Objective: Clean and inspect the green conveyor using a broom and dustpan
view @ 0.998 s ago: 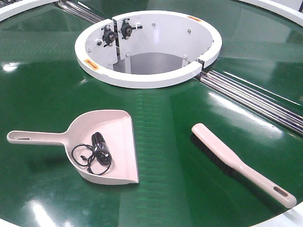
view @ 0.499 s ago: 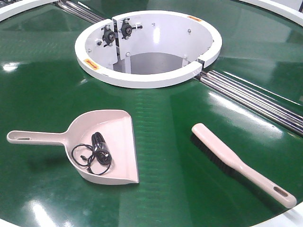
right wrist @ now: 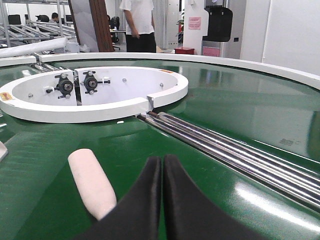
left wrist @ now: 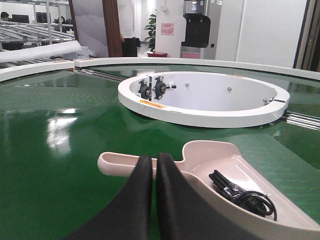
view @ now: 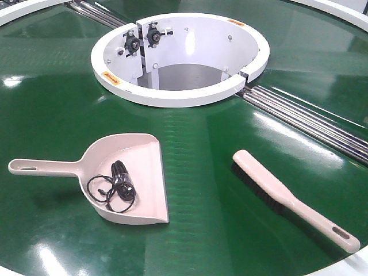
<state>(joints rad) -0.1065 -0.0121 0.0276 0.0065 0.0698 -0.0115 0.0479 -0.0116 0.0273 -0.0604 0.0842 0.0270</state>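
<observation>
The green conveyor (view: 52, 115) spreads around a white-rimmed round opening (view: 178, 95), with silver roller bars (view: 310, 123) at the right. The dustpan (view: 129, 178) lies flat at the front left, handle pointing left, with a coiled black cable (view: 115, 187) in its scoop. The broom (view: 287, 198) lies at the front right, handle toward the near edge. Neither gripper shows in the front view. In the left wrist view my left gripper (left wrist: 155, 162) is shut and empty, just short of the dustpan's handle (left wrist: 117, 162). In the right wrist view my right gripper (right wrist: 161, 162) is shut and empty, right of the broom's tip (right wrist: 92, 180).
Two black bearing blocks (view: 141, 39) are bolted inside the white ring. The belt's white outer rim (view: 356, 264) curves along the near right edge. A person (right wrist: 140, 25) and racks stand beyond the conveyor's far side.
</observation>
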